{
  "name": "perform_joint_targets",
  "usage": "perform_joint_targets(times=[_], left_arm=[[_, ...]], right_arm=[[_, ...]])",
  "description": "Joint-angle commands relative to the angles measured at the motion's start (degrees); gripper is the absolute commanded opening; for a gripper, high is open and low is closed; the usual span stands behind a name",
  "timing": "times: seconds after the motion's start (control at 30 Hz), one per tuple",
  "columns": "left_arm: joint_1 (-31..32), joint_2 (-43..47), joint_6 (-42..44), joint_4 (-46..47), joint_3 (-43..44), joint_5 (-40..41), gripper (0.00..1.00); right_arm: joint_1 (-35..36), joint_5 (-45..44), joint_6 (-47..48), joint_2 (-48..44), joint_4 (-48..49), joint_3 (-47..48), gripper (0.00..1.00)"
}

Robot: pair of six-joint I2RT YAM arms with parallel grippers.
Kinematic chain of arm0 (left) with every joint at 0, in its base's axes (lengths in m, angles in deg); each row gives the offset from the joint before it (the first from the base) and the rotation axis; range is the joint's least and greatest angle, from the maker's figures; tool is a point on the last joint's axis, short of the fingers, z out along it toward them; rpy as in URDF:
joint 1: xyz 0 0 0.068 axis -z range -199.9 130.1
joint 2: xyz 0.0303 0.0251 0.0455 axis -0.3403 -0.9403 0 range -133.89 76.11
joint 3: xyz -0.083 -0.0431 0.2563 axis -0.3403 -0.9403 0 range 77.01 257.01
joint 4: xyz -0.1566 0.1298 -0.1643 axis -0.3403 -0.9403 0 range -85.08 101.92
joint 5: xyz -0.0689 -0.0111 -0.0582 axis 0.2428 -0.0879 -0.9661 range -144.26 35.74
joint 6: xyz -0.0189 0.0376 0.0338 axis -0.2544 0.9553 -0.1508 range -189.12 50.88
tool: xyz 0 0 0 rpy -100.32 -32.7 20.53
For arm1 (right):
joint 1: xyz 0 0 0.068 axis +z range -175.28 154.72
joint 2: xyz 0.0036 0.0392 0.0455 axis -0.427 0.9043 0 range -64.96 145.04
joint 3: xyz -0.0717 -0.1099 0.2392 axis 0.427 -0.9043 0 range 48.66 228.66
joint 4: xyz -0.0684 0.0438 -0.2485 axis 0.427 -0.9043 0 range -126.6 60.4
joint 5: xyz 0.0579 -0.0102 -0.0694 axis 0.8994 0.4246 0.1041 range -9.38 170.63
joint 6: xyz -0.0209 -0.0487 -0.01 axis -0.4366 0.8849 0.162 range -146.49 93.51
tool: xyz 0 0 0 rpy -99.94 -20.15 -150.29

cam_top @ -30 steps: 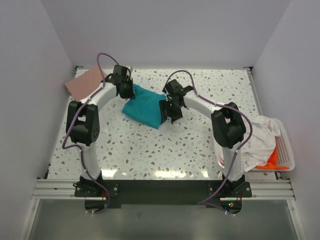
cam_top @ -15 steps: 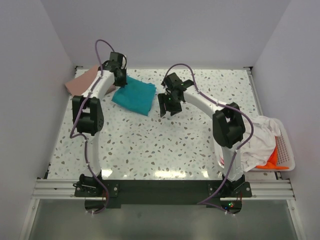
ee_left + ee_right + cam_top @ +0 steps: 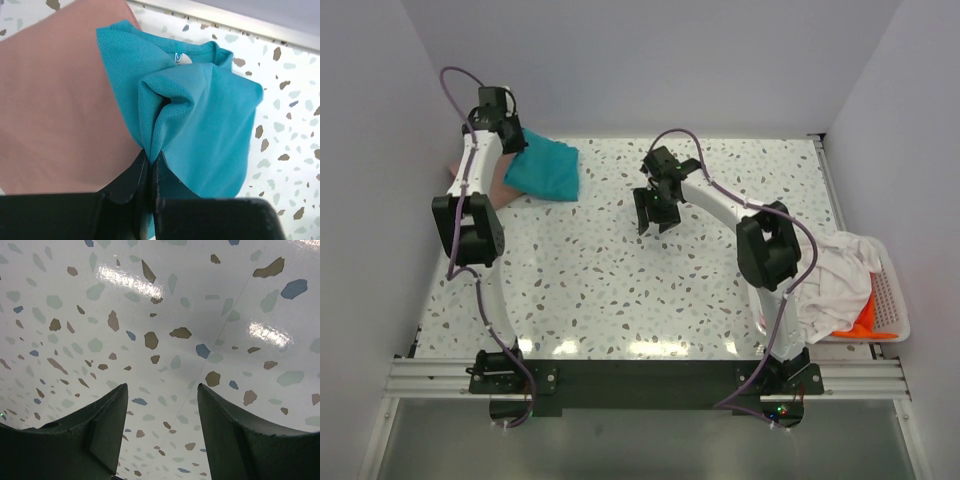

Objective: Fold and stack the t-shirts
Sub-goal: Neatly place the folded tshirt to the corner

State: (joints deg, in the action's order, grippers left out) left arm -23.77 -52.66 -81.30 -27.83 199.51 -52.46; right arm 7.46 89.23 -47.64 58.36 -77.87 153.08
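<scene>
T-shirts, four total: one pink t-shirt (image 3: 460, 172) in the desk's (image 3: 620, 290) far-left corner, one teal t-shirt (image 3: 210, 120) partly over it, pinched by the left end effector (image 3: 150, 167). The right end effector (image 3: 161, 390) hangs released mid-desk. One white t-shirt (image 3: 835, 275) and one orange t-shirt (image 3: 868, 320) sit in the basket (image 3: 893, 290).

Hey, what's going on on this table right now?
T-shirts are being folded and stacked. The left end effector is shut on a folded teal t-shirt, holding it partly over a pink t-shirt at the far left corner of the table. The right end effector hangs open and empty above a bare stretch of it. A white t-shirt and an orange t-shirt lie in the basket on the right.
</scene>
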Motion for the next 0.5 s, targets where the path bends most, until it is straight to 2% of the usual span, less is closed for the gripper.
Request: perform_joint_targets(times=[0.0,0.47], left_arm=[[-1.7,1.1,-3.7,4.7,3.7,-3.3,0.0],[-10.9,2.4,-8.5,8.2,3.6,-8.9,0.0]], right_arm=[[0.3,0.9,-0.7,0.3,-0.4,3.0,0.61],[0.3,1.9,-1.3,1.2,0.7,3.4,0.61]])
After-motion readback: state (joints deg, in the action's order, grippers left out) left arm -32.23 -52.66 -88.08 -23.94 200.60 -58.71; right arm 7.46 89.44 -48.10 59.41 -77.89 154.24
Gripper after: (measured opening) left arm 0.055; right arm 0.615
